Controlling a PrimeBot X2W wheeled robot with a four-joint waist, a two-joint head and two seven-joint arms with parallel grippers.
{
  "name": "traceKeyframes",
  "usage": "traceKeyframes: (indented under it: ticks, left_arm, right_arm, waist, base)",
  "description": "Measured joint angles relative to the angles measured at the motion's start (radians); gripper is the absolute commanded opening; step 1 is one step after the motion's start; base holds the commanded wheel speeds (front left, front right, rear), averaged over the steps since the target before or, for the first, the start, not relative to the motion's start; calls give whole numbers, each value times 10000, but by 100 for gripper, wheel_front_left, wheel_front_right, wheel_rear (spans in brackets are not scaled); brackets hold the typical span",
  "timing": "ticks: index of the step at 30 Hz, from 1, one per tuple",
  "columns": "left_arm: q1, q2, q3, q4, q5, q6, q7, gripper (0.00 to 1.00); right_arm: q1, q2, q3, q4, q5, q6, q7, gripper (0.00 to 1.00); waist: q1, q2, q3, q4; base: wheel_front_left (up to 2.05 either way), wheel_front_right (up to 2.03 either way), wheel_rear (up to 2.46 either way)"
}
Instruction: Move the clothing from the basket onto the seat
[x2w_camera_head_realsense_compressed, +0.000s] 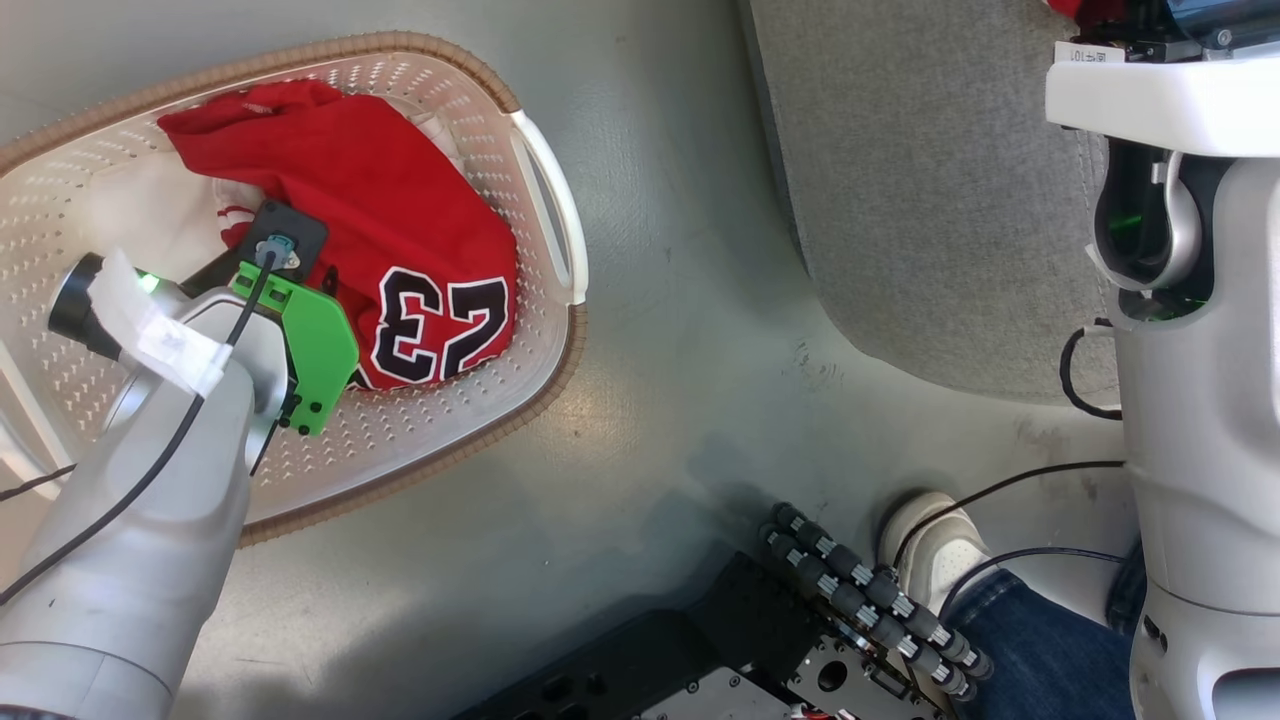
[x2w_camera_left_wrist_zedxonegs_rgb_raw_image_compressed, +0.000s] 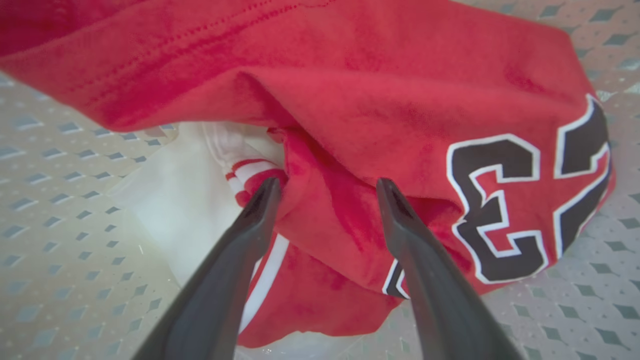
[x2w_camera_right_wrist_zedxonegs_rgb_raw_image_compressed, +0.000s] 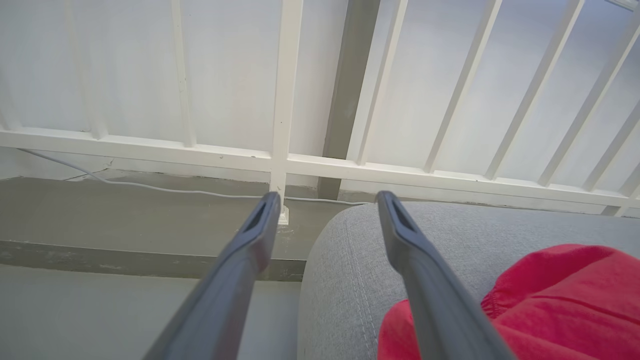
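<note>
Two garments: one plain red piece (x2w_camera_right_wrist_zedxonegs_rgb_raw_image_compressed: 550, 300) already lies on the seat (x2w_camera_right_wrist_zedxonegs_rgb_raw_image_compressed: 450, 230). The "23" jersey (x2w_camera_head_realsense_compressed: 400, 230) is crumpled in the basket (x2w_camera_head_realsense_compressed: 420, 440), which sits on the floor well apart from the seat.
Step in hand: I read this as the pick of the second garment, roughly the halfway mark.
Left gripper (x2w_camera_left_wrist_zedxonegs_rgb_raw_image_compressed: 328, 187): fingers spread wide, down inside the basket. They straddle a raised fold of the jersey next to its white trim, and nothing is clamped yet.
Right gripper (x2w_camera_right_wrist_zedxonegs_rgb_raw_image_compressed: 325, 200): fingers wide as well and empty, over the seat's rounded corner, near the plain red piece.
Next move: I would close on that fold deep enough to catch cloth, lift clear of the basket, then swing across to the seat. The light basket may drag along if the fabric snags.
Surface: smooth grey-green floor (x2w_camera_head_realsense_compressed: 680, 400), scuffed in places.
Room: a white railing (x2w_camera_right_wrist_zedxonegs_rgb_raw_image_compressed: 285, 100) stands behind the seat, with a thin cable (x2w_camera_right_wrist_zedxonegs_rgb_raw_image_compressed: 150, 186) along its foot. A person's shoe (x2w_camera_head_realsense_compressed: 935, 550) is close to my base.
</note>
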Motion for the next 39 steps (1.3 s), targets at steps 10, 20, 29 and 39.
traceKeyframes:
  ticks: [10, 20, 29, 39]
  left_arm:
    - [-270, -144, -174, 713, 100, -10, -186, 50]
    - [-499, -472, -433, 1081, 113, -138, -629, 0]
    - [-872, -531, -198, 1108, 19, -190, -1175, 0]
    - [-1028, -813, -314, 800, -31, -274, -1977, 0]
  right_arm:
    - [271, -92, -90, -196, -203, -17, -2, 100]
    - [463, -81, -102, -276, -217, -29, -2, 100]
    - [443, -29, -213, -372, -182, -31, -2, 100]
    - [401, 15, -445, -90, -127, -29, -2, 100]
  waist:
    - [0, 0, 31, 164]
    - [0, 0, 84, 257]
    - [0, 0, 169, 286]
    - [0, 0, -145, 514]
  base:
    - [0, 0, 0]
    - [0, 0, 0]
    - [0, 0, 0]
    - [0, 0, 0]
